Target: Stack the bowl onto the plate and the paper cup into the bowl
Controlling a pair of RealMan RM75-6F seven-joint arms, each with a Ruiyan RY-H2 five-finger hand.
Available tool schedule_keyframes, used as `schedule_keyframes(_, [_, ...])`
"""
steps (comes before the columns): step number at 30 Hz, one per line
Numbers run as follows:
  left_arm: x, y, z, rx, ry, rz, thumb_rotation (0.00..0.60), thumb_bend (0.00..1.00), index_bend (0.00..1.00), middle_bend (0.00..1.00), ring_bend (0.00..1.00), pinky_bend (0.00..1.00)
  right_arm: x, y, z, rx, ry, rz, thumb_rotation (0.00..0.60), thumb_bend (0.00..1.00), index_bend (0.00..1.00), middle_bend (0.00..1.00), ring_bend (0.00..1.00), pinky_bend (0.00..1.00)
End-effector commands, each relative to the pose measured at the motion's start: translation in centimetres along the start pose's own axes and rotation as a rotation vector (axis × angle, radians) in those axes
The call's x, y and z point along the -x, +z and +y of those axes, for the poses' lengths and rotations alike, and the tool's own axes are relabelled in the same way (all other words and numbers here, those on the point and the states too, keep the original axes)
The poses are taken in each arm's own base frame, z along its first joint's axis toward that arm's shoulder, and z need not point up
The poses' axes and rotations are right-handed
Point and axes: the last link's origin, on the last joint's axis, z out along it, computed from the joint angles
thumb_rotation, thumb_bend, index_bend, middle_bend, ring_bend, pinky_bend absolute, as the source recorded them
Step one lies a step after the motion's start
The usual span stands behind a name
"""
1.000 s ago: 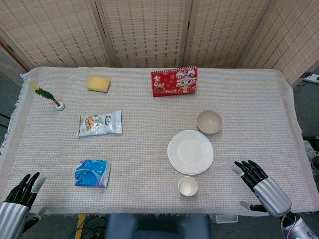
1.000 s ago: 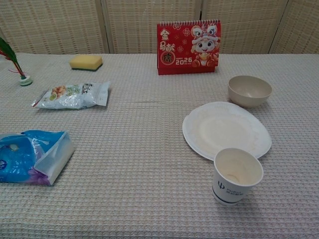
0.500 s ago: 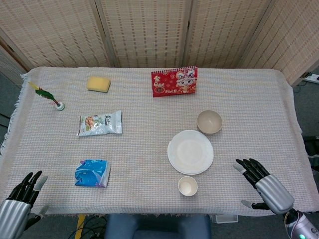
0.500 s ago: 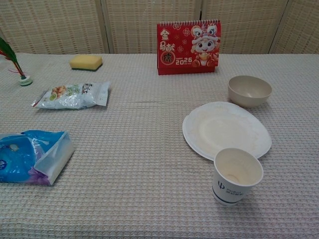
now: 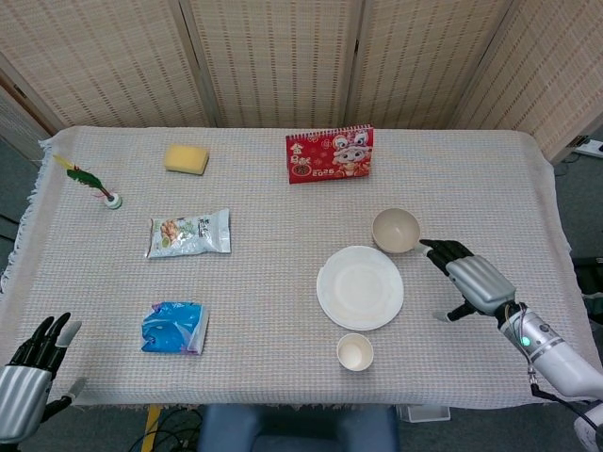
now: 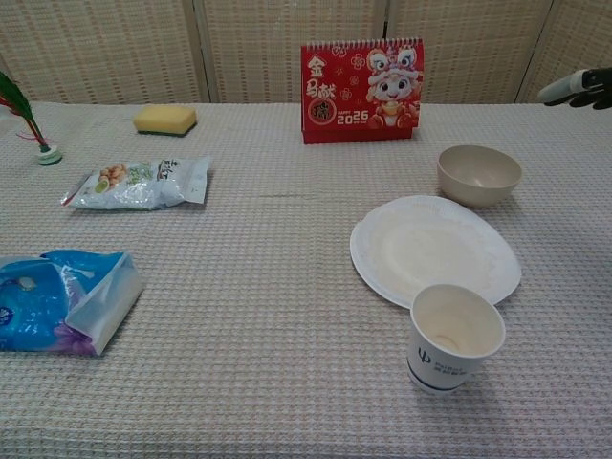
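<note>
A beige bowl (image 5: 396, 230) (image 6: 479, 173) stands upright on the cloth just behind the white plate (image 5: 360, 287) (image 6: 434, 250). A white paper cup (image 5: 355, 352) (image 6: 455, 338) stands upright in front of the plate, close to its rim. My right hand (image 5: 468, 274) hovers to the right of the bowl with fingers spread, holding nothing; its fingertips (image 6: 578, 88) show at the chest view's right edge. At the table's front left corner my left hand (image 5: 28, 375) is raised, fingers apart, holding nothing.
A red desk calendar (image 5: 330, 154) stands behind the bowl. A yellow sponge (image 5: 186, 158), a snack bag (image 5: 188, 234), a blue tissue pack (image 5: 174, 327) and a feathered shuttlecock (image 5: 94, 183) lie on the left half.
My right hand has moved forward and left, beside the bowl. My left hand has stayed about where it was at the front left corner.
</note>
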Motion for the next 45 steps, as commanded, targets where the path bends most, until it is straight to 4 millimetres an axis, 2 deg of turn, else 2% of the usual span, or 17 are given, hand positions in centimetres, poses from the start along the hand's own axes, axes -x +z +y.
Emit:
schedule_keyframes(1, [0.1, 0.4, -0.3, -0.010, -0.004, -0.005, 0.600, 0.28, 0.00, 0.07, 0.00, 0.28, -2.2, 4.8, -1.3, 0.010, 0.040, -0.032, 0.600, 0.08, 0.00, 0.00, 0.00, 0.00])
schedule_keyframes(9, [0.6, 1.2, -0.9, -0.042, -0.007, -0.033, 0.600, 0.28, 0.00, 0.07, 0.01, 0.28, -2.4, 10.0, -1.1, 0.058, 0.042, -0.070, 0.600, 0.08, 0.00, 0.00, 0.00, 0.00])
schedule_keyframes(20, [1.0, 2.2, -2.2, -0.100, -0.006, -0.057, 0.600, 0.28, 0.00, 0.07, 0.01, 0.29, -2.6, 14.0, -0.8, 0.096, 0.068, -0.102, 0.600, 0.08, 0.00, 0.00, 0.00, 0.00])
schedule_keyframes(28, [1.7, 2.9, -2.2, -0.108, 0.005, -0.076, 0.600, 0.28, 0.00, 0.07, 0.01, 0.29, -2.1, 16.8, 0.7, 0.167, 0.081, -0.150, 0.600, 0.08, 0.00, 0.00, 0.00, 0.00])
schedule_keyframes(35, [1.9, 3.1, -2.3, -0.119, 0.013, -0.076, 0.600, 0.28, 0.00, 0.07, 0.01, 0.28, -1.3, 18.1, 1.1, 0.190, 0.122, -0.160, 0.600, 0.08, 0.00, 0.00, 0.00, 0.00])
schedule_keyframes(45, [1.8, 3.1, -2.2, -0.116, 0.018, -0.071, 0.600, 0.28, 0.00, 0.07, 0.01, 0.28, -1.0, 18.3, 1.5, 0.190, 0.124, -0.159, 0.600, 0.03, 0.00, 0.00, 0.00, 0.00])
